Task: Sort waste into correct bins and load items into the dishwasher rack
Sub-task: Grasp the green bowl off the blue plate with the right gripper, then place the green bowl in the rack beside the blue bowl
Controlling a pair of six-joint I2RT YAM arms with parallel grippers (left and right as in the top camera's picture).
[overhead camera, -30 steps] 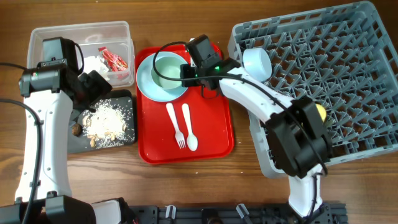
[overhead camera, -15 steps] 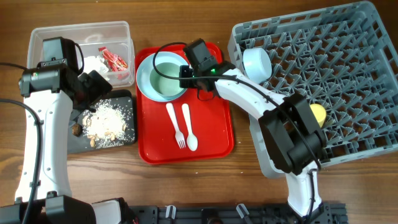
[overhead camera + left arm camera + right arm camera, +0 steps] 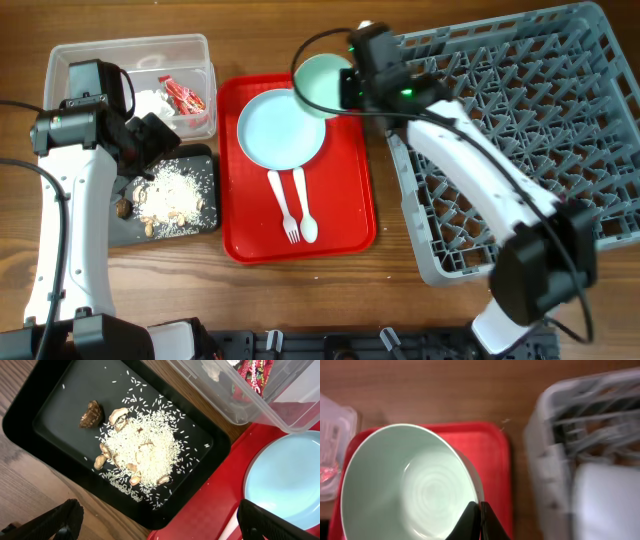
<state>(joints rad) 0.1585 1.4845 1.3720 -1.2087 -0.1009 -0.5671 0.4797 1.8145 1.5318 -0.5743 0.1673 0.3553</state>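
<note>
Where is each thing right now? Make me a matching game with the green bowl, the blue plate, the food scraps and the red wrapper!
Things:
1. green bowl
2. blue plate
3. food scraps
4. red wrapper

Places:
A. in the clear tub
B. on the red tray
C. held by the right gripper
D. in the black tray

Pairs: 1-C, 2-B, 3-D, 4-A.
</note>
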